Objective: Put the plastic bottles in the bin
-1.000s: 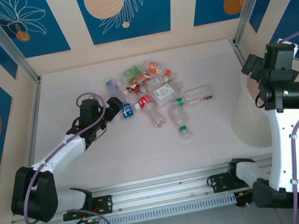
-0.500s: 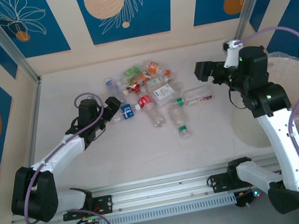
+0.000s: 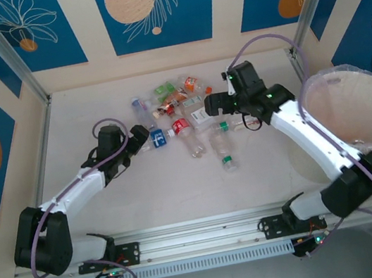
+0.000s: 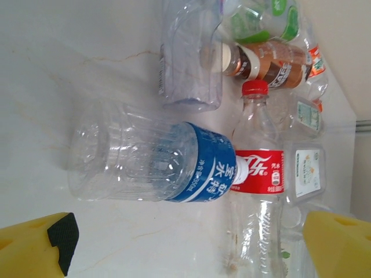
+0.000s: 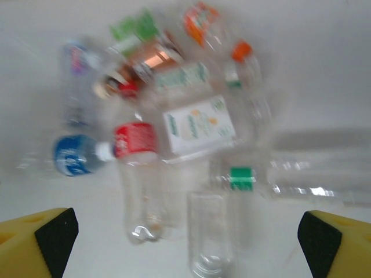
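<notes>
Bright even light; right wrist view motion-blurred.

Right claw hovers open above the scattered plastic bottles.

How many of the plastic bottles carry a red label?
1. The red-labelled bottle lies just right of the blue-labelled bottle, with a red cap at its far end. The orange-labelled bottle farther back is not counted. Others may be hidden.
</notes>
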### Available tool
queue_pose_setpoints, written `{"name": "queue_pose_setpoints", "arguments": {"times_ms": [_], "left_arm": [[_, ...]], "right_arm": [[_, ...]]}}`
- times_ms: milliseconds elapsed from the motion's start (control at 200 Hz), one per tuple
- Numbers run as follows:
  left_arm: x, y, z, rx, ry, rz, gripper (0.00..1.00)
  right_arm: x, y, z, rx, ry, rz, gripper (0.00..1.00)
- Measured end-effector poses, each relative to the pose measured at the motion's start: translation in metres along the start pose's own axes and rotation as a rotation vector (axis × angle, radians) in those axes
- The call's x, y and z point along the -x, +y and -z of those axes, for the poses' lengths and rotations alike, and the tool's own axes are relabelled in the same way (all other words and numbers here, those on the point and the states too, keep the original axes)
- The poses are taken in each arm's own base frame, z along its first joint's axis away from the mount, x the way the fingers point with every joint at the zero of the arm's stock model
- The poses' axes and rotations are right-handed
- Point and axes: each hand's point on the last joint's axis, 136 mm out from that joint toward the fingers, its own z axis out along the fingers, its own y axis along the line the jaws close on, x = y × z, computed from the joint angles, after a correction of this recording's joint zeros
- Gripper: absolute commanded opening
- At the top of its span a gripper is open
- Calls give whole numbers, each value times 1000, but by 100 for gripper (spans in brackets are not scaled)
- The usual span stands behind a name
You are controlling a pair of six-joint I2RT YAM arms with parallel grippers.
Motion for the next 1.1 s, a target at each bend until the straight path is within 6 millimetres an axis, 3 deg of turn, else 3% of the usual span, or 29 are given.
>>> {"name": "queue_pose_setpoints", "arguments": {"times_ms": [145,310,405,630,910,1100], "left_arm": [[-1,2,2,24,20,-18,100],[-4,4,2,35,35,-30,100],[-5,6,2,43,40,-37,100],[-6,9,2,52,44,-48,100],[1,11,10,53,26,-36,100],[5,17,16,59,-1,-27,100]], "right_arm": [[-23,-33,-39,-150,123,-106,100],[-28,-66,-57,-219,100,-324,100],[-41,-83,-69,-278,115,-456,93],[-58,-128,-99,-476,156,-781,99],[-73,-157,-118,-610,129,-1028,100],[-72,-176,-137,-639,97,-1132,100]]}}
